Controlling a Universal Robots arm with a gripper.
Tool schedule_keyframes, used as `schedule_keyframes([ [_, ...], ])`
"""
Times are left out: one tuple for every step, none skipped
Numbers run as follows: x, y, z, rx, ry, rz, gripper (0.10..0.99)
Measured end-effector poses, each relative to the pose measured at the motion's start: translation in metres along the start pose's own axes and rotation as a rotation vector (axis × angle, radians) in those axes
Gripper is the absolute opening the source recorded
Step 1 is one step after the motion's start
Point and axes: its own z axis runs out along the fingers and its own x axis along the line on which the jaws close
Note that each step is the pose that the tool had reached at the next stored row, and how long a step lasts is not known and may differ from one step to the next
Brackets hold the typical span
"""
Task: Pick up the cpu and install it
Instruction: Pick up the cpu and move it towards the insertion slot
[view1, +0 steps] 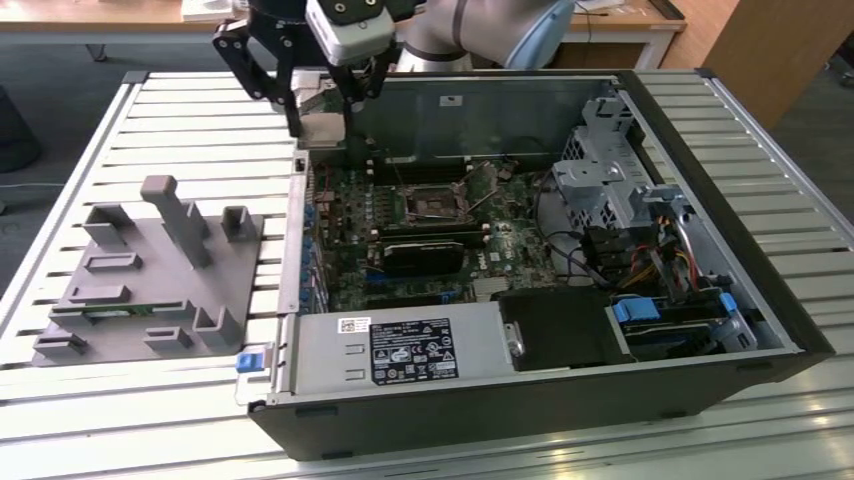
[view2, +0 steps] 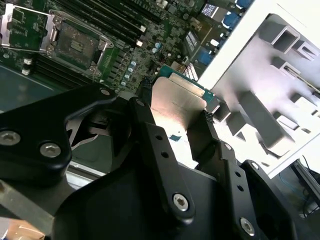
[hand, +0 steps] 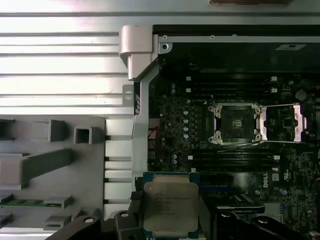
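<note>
Exterior view of an open computer case on a slatted table: the cpu is being held clamped by its edges in the gripper, above the case's wall on the exterior view's left and clear of the motherboard. In the first wrist view the socket is being shown open, its frame swung back, well apart from the cpu. The transfer step is judged to be in hand, pick-up being already done; seating is being judged to call for a level cpu, squared to the socket and lowered gently.
</note>
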Motion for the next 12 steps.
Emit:
schedule_keyframes([
  [-0.002, 0.0007, 0.0, 0.0, 0.0, 0.0, 0.533],
  [-0.0042, 0.0015, 0.0001, 0.0, 0.0, 0.0, 0.533],
  [-0.0064, 0.002, 0.0001, 0.0, 0.0, 0.0, 0.533],
  [-0.0086, 0.0025, 0.0001, 0.0, 0.0, 0.0, 0.533],
  [-0.0108, 0.0031, 0.0001, 0.0, 0.0, 0.0, 0.533],
  [-0.0127, 0.004, 0.0002, 0.0, -0.0001, 0.0, 0.533],
  [-0.0143, 0.005, 0.0002, 0.0, -0.0001, 0.0, 0.533],
  [-0.0159, 0.006, 0.0003, 0.0, 0.0, 0.0, 0.533],
  [-0.0176, 0.007, 0.0003, 0.0, 0.0, 0.0, 0.533],
  [-0.0197, 0.0087, 0.0004, 0.0, 0.0, 0.0, 0.533],
  [-0.022, 0.0105, 0.0004, 0.0, 0.0001, 0.0, 0.533],
  [-0.0242, 0.0123, 0.0005, 0.0, 0.0, 0.0, 0.533],
])
